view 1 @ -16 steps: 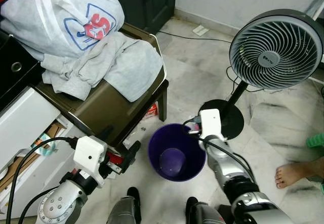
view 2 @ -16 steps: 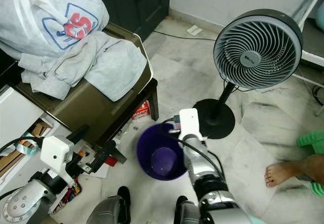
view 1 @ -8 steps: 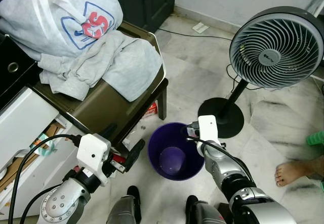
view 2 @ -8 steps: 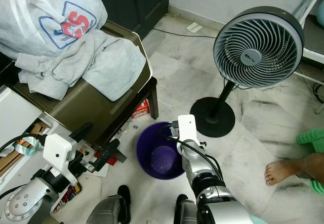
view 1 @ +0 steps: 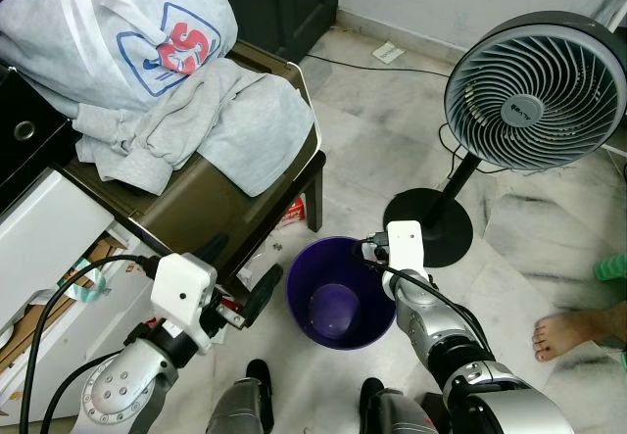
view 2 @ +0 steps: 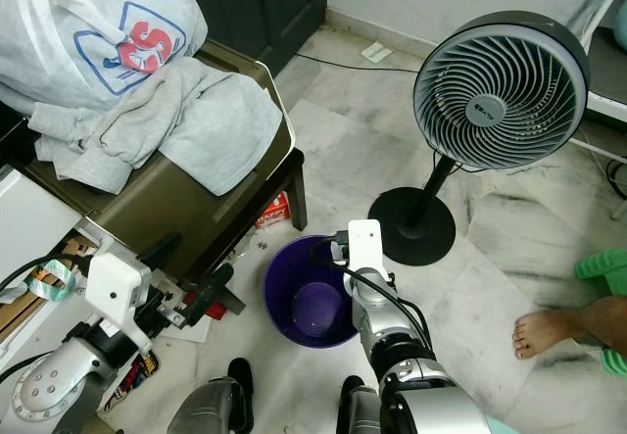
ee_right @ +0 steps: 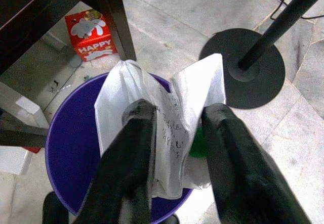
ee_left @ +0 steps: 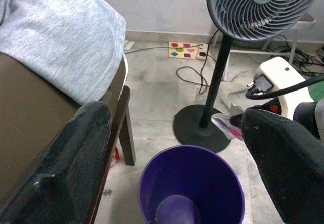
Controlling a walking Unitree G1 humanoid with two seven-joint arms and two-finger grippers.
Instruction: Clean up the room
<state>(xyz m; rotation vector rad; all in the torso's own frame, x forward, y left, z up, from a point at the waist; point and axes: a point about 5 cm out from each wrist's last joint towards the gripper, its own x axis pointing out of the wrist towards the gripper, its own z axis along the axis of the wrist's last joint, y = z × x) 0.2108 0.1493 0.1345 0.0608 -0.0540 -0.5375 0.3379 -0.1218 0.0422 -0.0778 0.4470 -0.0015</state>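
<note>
From the head, the right gripper [view 1: 370,250] hovers at the purple bin's [view 1: 299,316] far rim, beside the fan base [view 1: 431,226]. The right wrist shows its fingers pinching crumpled paper [ee_right: 167,128] above the bin's edge, hanging lengthwise downward; released here, it may catch the rim and fall outside. The left wrist shows the left gripper's [ee_left: 172,148] fingers spread, empty, facing the bin.

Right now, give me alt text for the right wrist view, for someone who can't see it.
The right gripper pinches a crumpled white paper with handwriting above a round purple plastic bin on the marble floor. A red carton marked HAPPY lies beyond, and the black round fan base stands beside the bin.
</note>
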